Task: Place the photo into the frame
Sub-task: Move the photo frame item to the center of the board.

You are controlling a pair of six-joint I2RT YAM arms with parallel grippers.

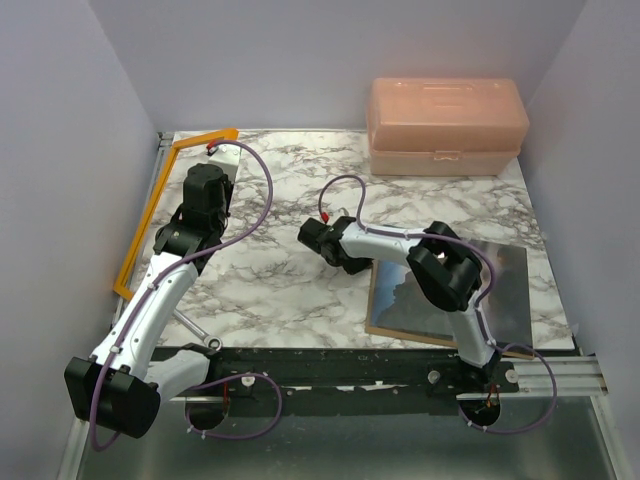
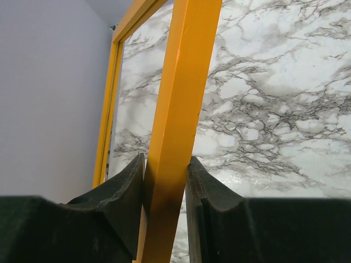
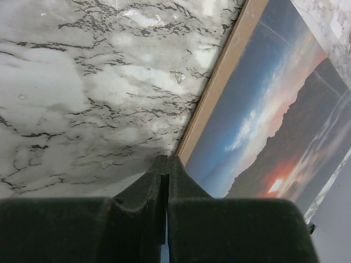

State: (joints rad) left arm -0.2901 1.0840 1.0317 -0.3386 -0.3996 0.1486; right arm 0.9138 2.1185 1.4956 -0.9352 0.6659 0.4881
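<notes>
The orange frame [image 1: 150, 215] is held up, tilted, over the table's far left, by the wall. My left gripper [image 1: 218, 165] is shut on its right bar; in the left wrist view the bar [image 2: 181, 98] runs up between the two pads [image 2: 123, 192]. The photo [image 1: 400, 295], with blue sky and a red sun, lies face up on a brown backing board at the near right. In the right wrist view the photo [image 3: 274, 126] sits on the board [image 3: 219, 82]. My right gripper [image 3: 167, 159] is shut, tips over the board's left edge [image 1: 312, 238]. Nothing shows between its jaws.
A pink translucent plastic box [image 1: 445, 125] stands at the back right. A shiny clear sheet [image 1: 505, 285] overlaps the photo's right side. The marble tabletop [image 1: 290, 270] spreads between the arms. Grey walls close in on both sides.
</notes>
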